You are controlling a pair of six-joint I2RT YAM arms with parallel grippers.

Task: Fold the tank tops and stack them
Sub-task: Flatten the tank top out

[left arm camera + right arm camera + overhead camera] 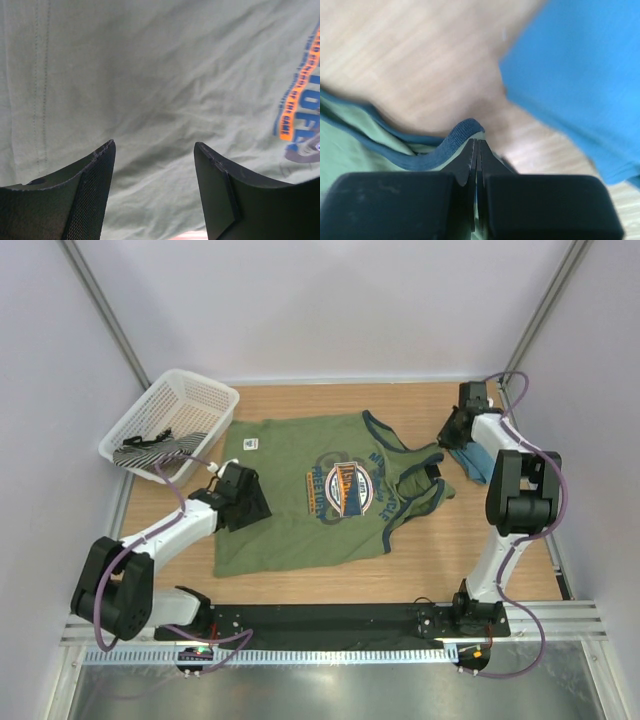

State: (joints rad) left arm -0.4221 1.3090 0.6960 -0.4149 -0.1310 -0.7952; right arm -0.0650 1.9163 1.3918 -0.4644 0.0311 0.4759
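**Green top laid out, blue top parked: cloth handling notes**

Layout (top view): olive-green tank top (280,530) is spread flat mid-frame on the table (300,400). Its hem (40,75) lies toward frame left and the straps toward frame right, where they look rumpled and doubled over. Teal-blue tank top (472,462) is bunched at upper right, partly under the R arm, just beside the green straps. White basket (210,405) sits upper left, not part of this step.

Left gripper (155,147): jaws wide apart w/ nothing between them, over plain green cloth on the hem side. Chest graphic (300,100) is at the right edge of the wrist view.

Right gripper (476,145): tips pressed tight together right at the navy trim (455,137) of a strap, and the trim humps up at the tips. Looks like a pinch, but the view is blurred, so can't tell if cloth is actually caught.

Handling (judgement):
- Thin knit, light and limp w/ no stiffness, so it will drape and drag rather than hold shape.
- Wrinkles in the L wrist view suggest it bunches easily.
- Not fragile. Prob. some drag on the wood.
- Best holds are the trimmed strap/armhole edges (thicker) and the stitched hem.
- Take two edge points at once, one per arm, to keep the fold square. A mid-panel pinch would only tent the cloth.
- Risk: catching the blue top alongside the strap.
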